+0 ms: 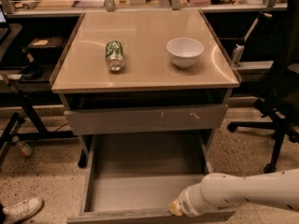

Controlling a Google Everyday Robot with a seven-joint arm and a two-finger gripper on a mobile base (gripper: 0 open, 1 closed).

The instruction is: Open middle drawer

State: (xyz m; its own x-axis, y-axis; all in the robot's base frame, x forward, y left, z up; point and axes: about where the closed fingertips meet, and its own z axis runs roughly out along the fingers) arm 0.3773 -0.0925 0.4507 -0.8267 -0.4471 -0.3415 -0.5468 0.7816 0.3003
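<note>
**Middle drawer well out: keep the pull straight**

The cabinet point(140, 71) has its middle drawer point(135, 192) standing far forward beneath the scratched drawer front point(145, 119). The gripper point(175, 208) sits at the drawer's front lip, right of centre. Whether it grasps the lip cannot be told. Any further pull should run level and straight, as an off-centre tug could rack the drawer.

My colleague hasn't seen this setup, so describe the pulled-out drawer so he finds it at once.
Find the beige-topped cabinet holding a white bowl and a can. Under its scratched grey drawer front, the middle drawer sticks far out, the robot's tool at its front edge. It alone exposes a grey tray inside.
</note>
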